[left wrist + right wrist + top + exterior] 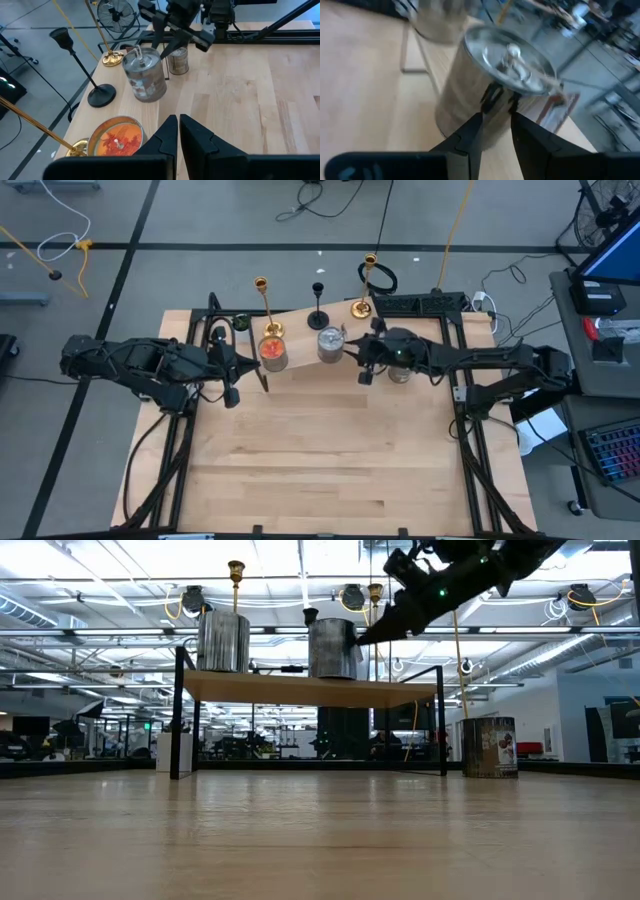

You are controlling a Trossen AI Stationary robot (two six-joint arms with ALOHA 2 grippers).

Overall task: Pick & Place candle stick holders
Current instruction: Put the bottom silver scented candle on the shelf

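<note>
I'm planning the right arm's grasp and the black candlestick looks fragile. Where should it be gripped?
Probably mid-stem on the black candlestick, approached level from the table side: it stands upright, its stem bare between cup and round base. The lidded tin crowds that side, so enter narrowly.

The near and middle bench (330, 460) lies bare and open to either pincer, while along the far edge three candle stick holders (318, 305), an orange candle tin (273, 352), a lidded tin (331, 344) and a small jar (400, 372) crowd the way.
</note>
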